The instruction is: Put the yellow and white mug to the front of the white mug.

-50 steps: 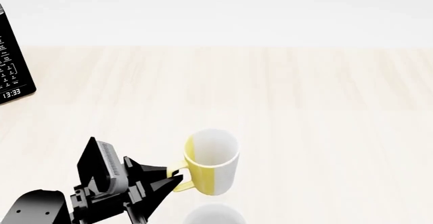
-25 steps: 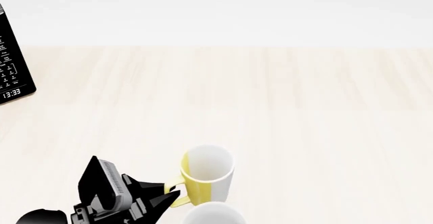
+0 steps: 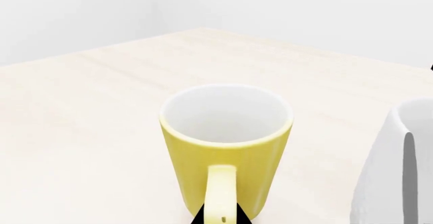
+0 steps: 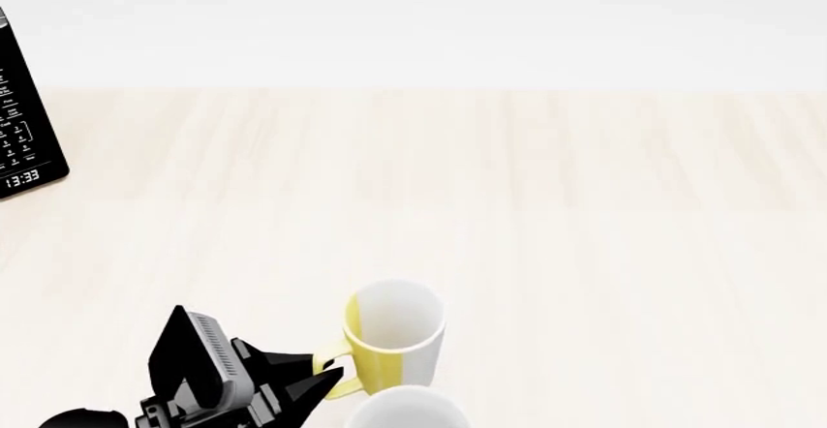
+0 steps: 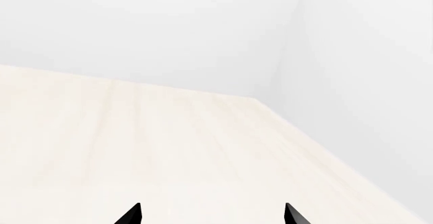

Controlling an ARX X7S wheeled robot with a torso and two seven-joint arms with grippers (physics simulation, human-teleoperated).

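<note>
The yellow and white mug point(image 4: 394, 336) stands upright low in the head view, its yellow handle pointing left. My left gripper point(image 4: 333, 375) is shut on that handle. In the left wrist view the mug point(image 3: 226, 143) fills the centre, with the black fingertips point(image 3: 200, 218) on both sides of its handle. The white mug point(image 4: 407, 411) shows only as a rim at the head view's bottom edge, just below the yellow and white mug; its side point(image 3: 399, 168) appears in the left wrist view. My right gripper point(image 5: 211, 214) is open over bare table, out of the head view.
A pale wooden table point(image 4: 582, 215) spreads across the head view. A black microwave panel point(image 4: 23, 128) sits at the left edge. The right wrist view shows the table's far edge point(image 5: 318, 143) and white walls.
My left gripper has drawn the yellow and white mug toward the head view's bottom edge, close to the white mug, whose rim was already in view.
</note>
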